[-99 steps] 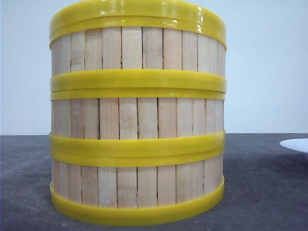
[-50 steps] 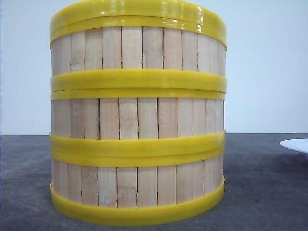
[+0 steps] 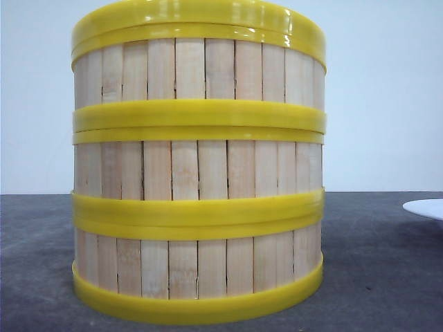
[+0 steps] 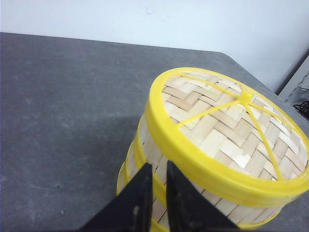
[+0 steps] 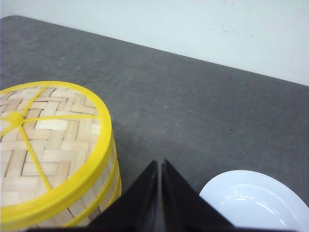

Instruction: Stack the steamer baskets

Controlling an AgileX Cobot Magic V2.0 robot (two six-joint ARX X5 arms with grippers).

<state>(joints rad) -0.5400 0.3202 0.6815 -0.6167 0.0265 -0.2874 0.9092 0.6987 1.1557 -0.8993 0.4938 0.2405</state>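
On the dark table, dead centre ahead of me, the baskets stand as one column: three tiers, rims meeting flush, walls in line, no lean visible from the front. A lid with woven top and yellow spokes caps the column; both wrist views show it seated level.

My left gripper hangs back, clear of the stack, fingers nearly pressed together with only a thin slit between them, pinching nothing.

My right gripper hovers above bare table between stack and plate, fingers closed to a hairline gap, also holding nothing. It is apart from both.

Plate lies off to the right of the stack, not touching, only its edge showing in the front view.

Judgement: stacking looks complete. Both pincers empty and narrow so nothing snags a rim. Risk would be a nudge from the left fingers toppling the column.
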